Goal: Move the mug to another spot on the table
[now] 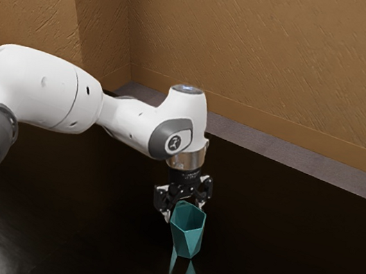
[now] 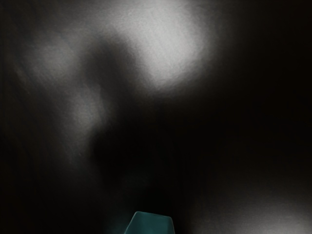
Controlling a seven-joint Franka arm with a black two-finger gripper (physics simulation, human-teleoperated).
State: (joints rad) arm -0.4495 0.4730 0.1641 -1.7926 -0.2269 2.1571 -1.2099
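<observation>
Dark table (image 1: 290, 253), far edge well behind, end effector (image 1: 183, 205) open at teal mug's rim.

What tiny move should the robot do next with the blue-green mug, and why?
Probably lower a little and close the fingers on it. The gripper is at the teal mug's rim, and the mug's base seems to meet its reflection on the dark table, so it looks not yet raised. Dragging it sideways from here might tip it.

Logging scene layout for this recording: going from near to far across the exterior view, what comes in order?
Teal faceted mug → glossy black table far edge → grey floor strip → tan textured wall.
</observation>
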